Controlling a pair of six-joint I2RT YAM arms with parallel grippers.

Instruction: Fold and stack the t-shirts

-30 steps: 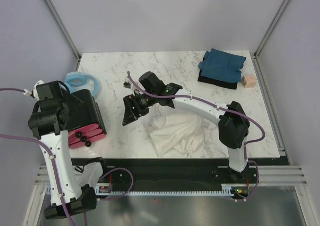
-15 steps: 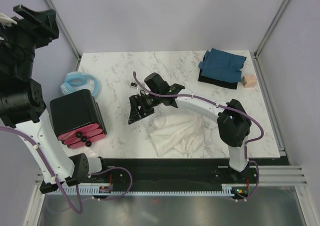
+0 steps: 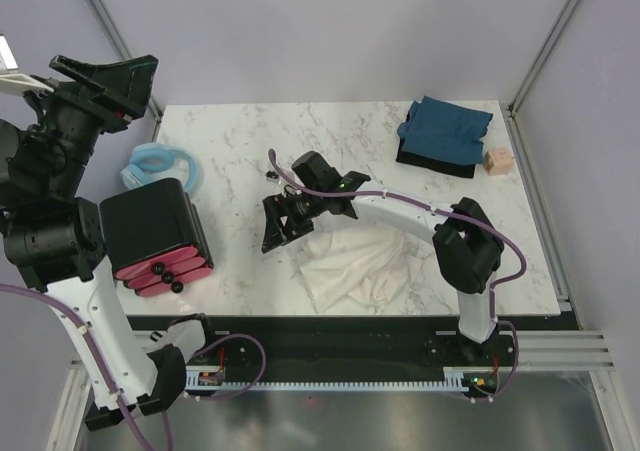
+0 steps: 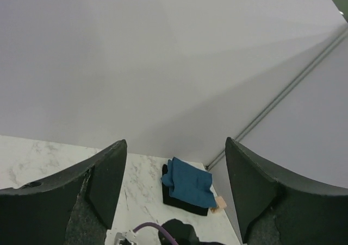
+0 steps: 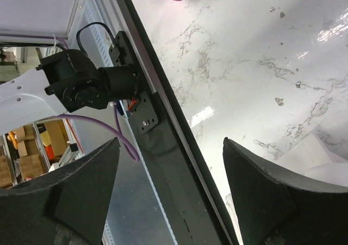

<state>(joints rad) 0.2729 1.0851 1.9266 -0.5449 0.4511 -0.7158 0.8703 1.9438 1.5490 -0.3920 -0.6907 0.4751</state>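
Observation:
The cream-white t-shirt (image 3: 352, 267) lies crumpled near the table's front edge. A corner of the white t-shirt (image 5: 326, 159) shows at the right of the right wrist view. My right gripper (image 3: 280, 223) hovers just off its left edge, open and empty, and in its own view the right gripper (image 5: 169, 142) looks down at the front rail. The dark teal t-shirt (image 3: 446, 125) lies folded at the back right on a black pad (image 3: 432, 160). My left gripper (image 3: 122, 89) is raised high at the far left, open and empty. Between its fingers the left gripper (image 4: 175, 143) frames the teal t-shirt (image 4: 188, 182).
A black box with pink drawers (image 3: 156, 235) stands at the left, with a pale blue padded ring (image 3: 160, 161) behind it. A small wooden block (image 3: 497, 161) sits beside the black pad. The marble table (image 3: 240, 141) ends at a black front rail (image 5: 163, 163).
My left arm has swung up from above the black box to high at the far left, its jaws opening wider. The right gripper has drifted slightly right toward the white t-shirt.

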